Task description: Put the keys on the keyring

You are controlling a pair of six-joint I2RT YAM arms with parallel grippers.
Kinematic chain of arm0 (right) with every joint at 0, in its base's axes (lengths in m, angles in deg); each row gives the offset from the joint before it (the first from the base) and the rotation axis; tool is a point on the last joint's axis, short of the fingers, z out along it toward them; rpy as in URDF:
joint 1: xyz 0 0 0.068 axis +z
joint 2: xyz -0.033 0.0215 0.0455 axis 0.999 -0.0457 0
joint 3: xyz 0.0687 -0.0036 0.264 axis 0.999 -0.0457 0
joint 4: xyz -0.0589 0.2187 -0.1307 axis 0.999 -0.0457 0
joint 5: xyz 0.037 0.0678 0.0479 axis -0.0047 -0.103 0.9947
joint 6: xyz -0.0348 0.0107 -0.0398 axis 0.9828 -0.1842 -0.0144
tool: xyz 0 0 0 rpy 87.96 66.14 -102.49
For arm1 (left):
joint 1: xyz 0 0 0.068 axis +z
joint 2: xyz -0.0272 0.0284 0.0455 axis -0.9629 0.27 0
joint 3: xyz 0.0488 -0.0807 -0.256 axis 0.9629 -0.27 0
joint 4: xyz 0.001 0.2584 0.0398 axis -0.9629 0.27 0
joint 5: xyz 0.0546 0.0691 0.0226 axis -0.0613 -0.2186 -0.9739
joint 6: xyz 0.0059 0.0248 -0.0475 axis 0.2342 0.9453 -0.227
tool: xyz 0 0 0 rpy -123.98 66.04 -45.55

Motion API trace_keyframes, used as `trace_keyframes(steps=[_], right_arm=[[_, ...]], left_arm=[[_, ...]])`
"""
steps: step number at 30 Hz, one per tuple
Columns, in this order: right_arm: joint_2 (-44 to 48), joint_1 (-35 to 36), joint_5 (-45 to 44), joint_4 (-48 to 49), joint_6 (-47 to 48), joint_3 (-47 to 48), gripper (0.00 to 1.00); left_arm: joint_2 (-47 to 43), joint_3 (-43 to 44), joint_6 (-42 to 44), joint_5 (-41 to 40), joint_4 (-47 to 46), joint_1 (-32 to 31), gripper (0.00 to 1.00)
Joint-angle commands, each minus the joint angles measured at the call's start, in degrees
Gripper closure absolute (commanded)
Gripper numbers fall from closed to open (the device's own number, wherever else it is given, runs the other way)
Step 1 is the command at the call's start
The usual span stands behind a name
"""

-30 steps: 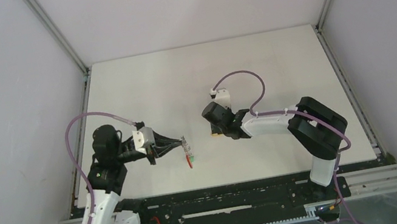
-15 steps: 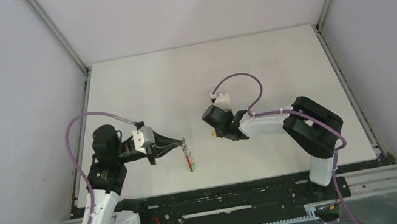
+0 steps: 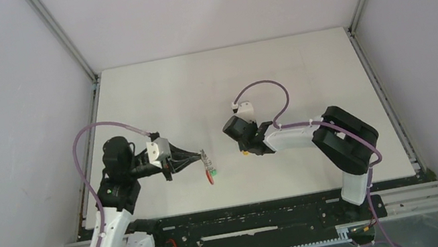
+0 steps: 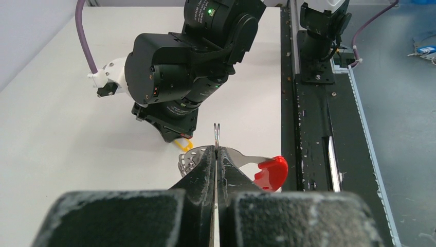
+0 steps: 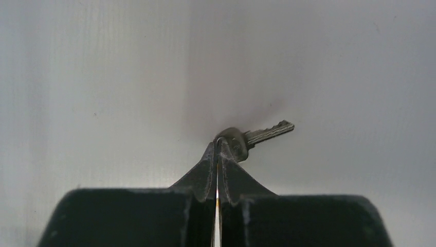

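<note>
Locate the keyring [image 3: 209, 166] between the tips of the left claw [image 3: 201, 159], above the desk [image 3: 229, 81], near its front edge and left of centre. To the keyring's right, near but apart, the right claw [image 3: 245, 151] points down at the desk. One key [image 5: 254, 136] sits pinched at that claw's tips, its blade extending rightward in the right wrist view.

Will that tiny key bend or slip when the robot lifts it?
Probably stiff: the key is metal and sticks straight out from the right gripper without drooping. It might swivel or slip, since only the tips pinch the edge of its rounded head. It looks tiny and thin, so it is likely very light.
</note>
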Motion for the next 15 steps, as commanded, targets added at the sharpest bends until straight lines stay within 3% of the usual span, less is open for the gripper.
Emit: trace_keyframes(steps=[1,9,15], right_arm=[[3.43,-0.34,-1.47,1.17,1.28,-0.27,1.0],[13.49,-2.55,9.03,14.09,4.6,-9.72,1.0],[17.08,-4.86,13.94,16.24,3.89,-14.42,1.0]], left_arm=[[0.36,1.78,-1.94,0.05,-2.77,0.07,1.0],[0.93,2.04,-3.2,0.07,-3.11,-0.04,1.0],[1.15,1.93,-3.28,0.21,-3.39,-0.14,1.0]])
